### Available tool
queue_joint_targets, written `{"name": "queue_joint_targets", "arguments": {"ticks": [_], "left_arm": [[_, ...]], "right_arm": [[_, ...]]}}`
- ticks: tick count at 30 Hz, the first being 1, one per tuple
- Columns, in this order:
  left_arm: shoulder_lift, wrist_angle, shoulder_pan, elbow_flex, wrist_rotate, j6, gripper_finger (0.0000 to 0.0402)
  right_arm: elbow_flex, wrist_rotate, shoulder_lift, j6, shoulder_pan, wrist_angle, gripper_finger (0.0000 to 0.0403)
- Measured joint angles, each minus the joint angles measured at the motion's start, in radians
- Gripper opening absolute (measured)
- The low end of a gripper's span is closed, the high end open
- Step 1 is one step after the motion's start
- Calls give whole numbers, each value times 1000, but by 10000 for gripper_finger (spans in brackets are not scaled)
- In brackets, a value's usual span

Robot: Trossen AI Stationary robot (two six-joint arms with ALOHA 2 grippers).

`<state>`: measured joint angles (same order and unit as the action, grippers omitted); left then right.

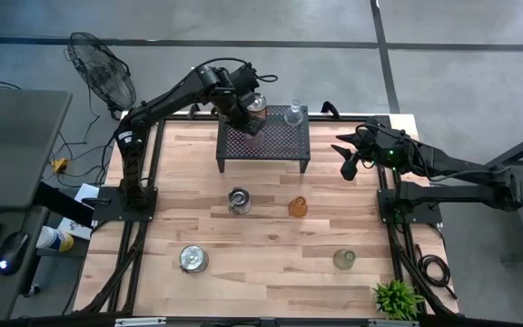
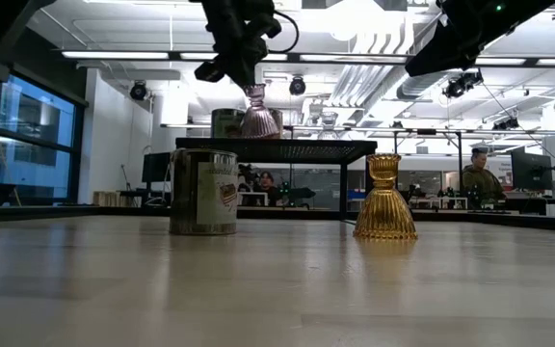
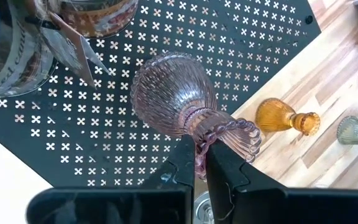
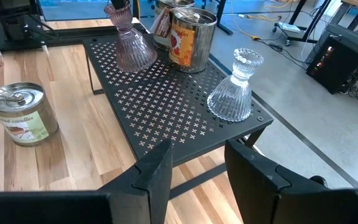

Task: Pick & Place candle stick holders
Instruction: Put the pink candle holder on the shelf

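Observation:
A pink ribbed glass candle stick holder (image 3: 173, 93) stands on the black perforated stand (image 1: 284, 141), and my left gripper (image 3: 202, 155) is shut on its narrow top. A clear glass holder (image 4: 234, 87) and two tins (image 4: 190, 37) stand on the same stand. On the wooden table are a silvery tin (image 1: 239, 201), an amber holder (image 1: 298, 207), another silvery tin (image 1: 192, 260) and a greenish holder (image 1: 344, 260). My right gripper (image 4: 197, 152) hangs open near the stand's right end, touching nothing. My left gripper pinches the beaded rim (image 3: 211, 138) of the pink holder's narrow top cup between its two fingers; one finger seems to be inside the cup's mouth, the other outside. The fingers come steeply from above. The holder stands about upright, its wide base (image 2: 260, 130) on the stand.
A small potted plant (image 1: 398, 298) sits at the table's near right corner. A fan (image 1: 103, 73) stands beyond the far left corner. The table's wood is bare along its left side and at the near middle.

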<state>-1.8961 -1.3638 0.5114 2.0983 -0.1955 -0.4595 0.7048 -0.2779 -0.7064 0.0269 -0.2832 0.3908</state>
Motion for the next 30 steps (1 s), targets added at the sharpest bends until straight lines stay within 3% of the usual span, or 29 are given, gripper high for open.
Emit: {"name": "queue_joint_targets", "arguments": {"ticks": [22, 30], "left_arm": [[-31, -16, 26, 3, -34, 30, 9], [-31, -13, 26, 2, -16, 35, 42]], "right_arm": [[0, 0, 0, 0, 0, 0, 139], [0, 0, 0, 0, 0, 0, 139]]}}
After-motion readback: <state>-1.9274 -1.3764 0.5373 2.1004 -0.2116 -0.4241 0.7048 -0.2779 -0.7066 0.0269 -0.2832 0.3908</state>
